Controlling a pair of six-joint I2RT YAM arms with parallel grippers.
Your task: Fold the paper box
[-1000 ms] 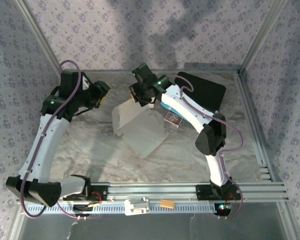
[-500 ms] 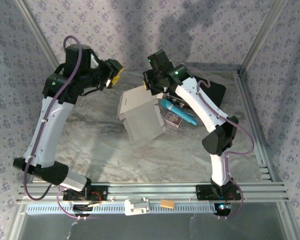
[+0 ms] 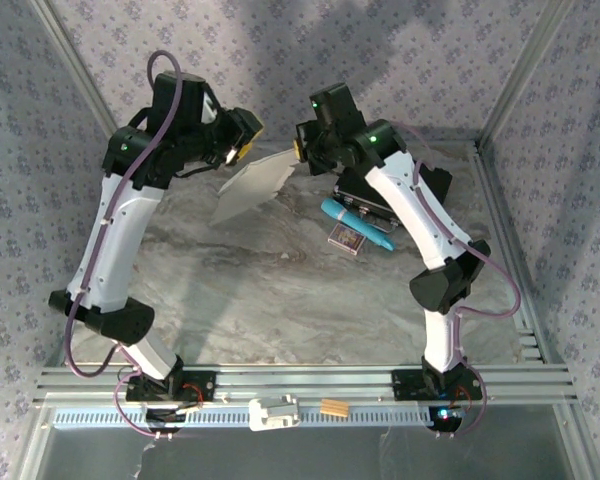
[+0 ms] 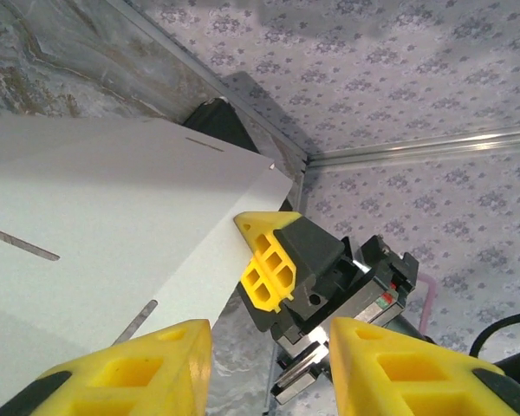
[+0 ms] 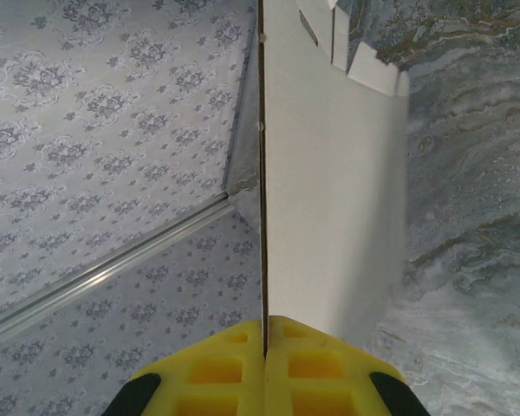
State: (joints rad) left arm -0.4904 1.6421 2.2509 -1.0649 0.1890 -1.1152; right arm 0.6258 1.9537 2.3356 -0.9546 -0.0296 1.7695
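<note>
Pinching the paper box by one edge, the right gripper has its yellow fingers pressed together on the thin white sheet. We see the sheet held tilted in the air above the marble table, close to the back wall. The left gripper hangs just beside the sheet's opposite side with its jaws apart; we cannot tell whether a finger touches the card. Below the right arm we see a blue pen-like thing, a small patterned packet and a black case lying on the table.
</note>
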